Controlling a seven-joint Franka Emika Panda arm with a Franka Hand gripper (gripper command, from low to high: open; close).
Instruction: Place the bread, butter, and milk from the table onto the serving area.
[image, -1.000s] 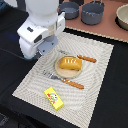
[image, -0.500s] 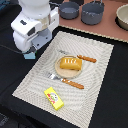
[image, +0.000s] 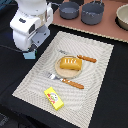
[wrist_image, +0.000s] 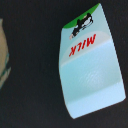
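The light-blue milk carton (image: 30, 55) lies on the dark table just off the placemat's edge, at the exterior view's left. It fills the wrist view (wrist_image: 90, 67), with its "MILK" face and green end showing. My gripper (image: 31, 47) hangs right above it; the white hand hides the fingers but one fingertip shows at the wrist view's left edge. The bread (image: 70, 63) lies on the round tan plate (image: 58, 71) on the beige striped serving area (image: 95, 92). The yellow butter box (image: 53, 98) lies flat on the mat's near part.
An orange-handled knife (image: 86, 58) and fork (image: 70, 82) flank the plate. A pinkish-brown board (image: 107, 30) at the back holds two grey pots (image: 69, 10) (image: 93, 13). A pale bowl (image: 123, 17) sits at the exterior view's far right.
The arm has moved toward the exterior view's left, off the mat and over the milk carton. Bread, butter and cutlery have not moved.
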